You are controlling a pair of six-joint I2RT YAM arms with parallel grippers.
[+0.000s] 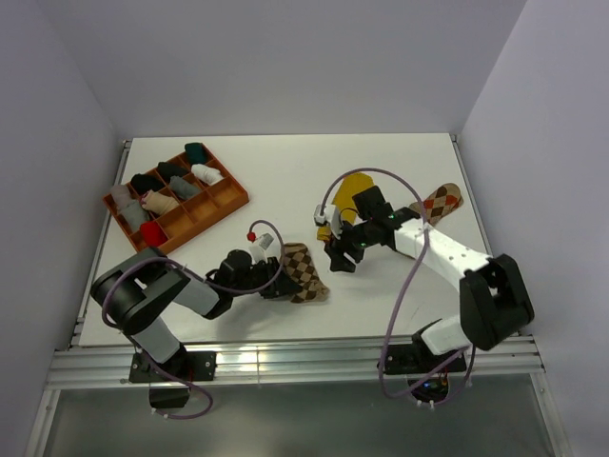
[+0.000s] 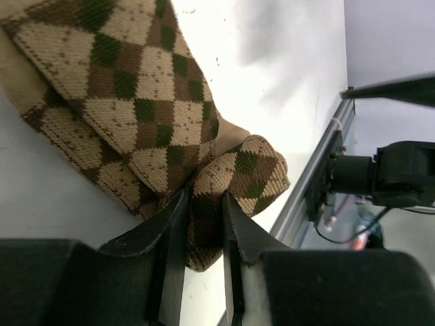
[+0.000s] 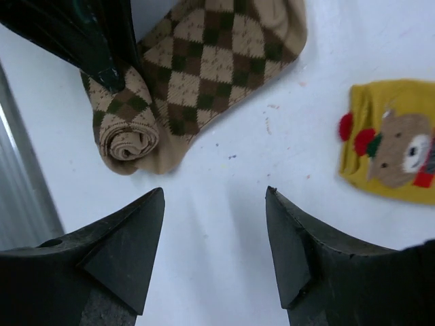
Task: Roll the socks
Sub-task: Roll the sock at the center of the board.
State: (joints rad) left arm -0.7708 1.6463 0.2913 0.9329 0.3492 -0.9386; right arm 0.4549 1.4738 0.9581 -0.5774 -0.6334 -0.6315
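The brown-and-cream argyle sock [image 1: 304, 274] lies at the table's front centre, one end rolled into a tight coil [image 3: 129, 139]. My left gripper [image 2: 204, 197] is shut on that rolled end, its dark fingers [image 3: 88, 34] showing in the right wrist view. The rest of the sock [image 2: 136, 102] lies flat beyond the grip. My right gripper [image 3: 214, 193] hovers open over bare table just right of the roll, holding nothing. The mustard yellow sock [image 3: 394, 142] with a bear motif lies behind it, partly hidden under the right arm [image 1: 354, 184]. The orange-brown argyle sock [image 1: 441, 202] lies flat at the far right.
An orange compartment tray [image 1: 205, 211] holding several small plain sock bundles stands at the back left. The metal rail [image 2: 319, 183] of the table's near edge runs close beside the rolled end.
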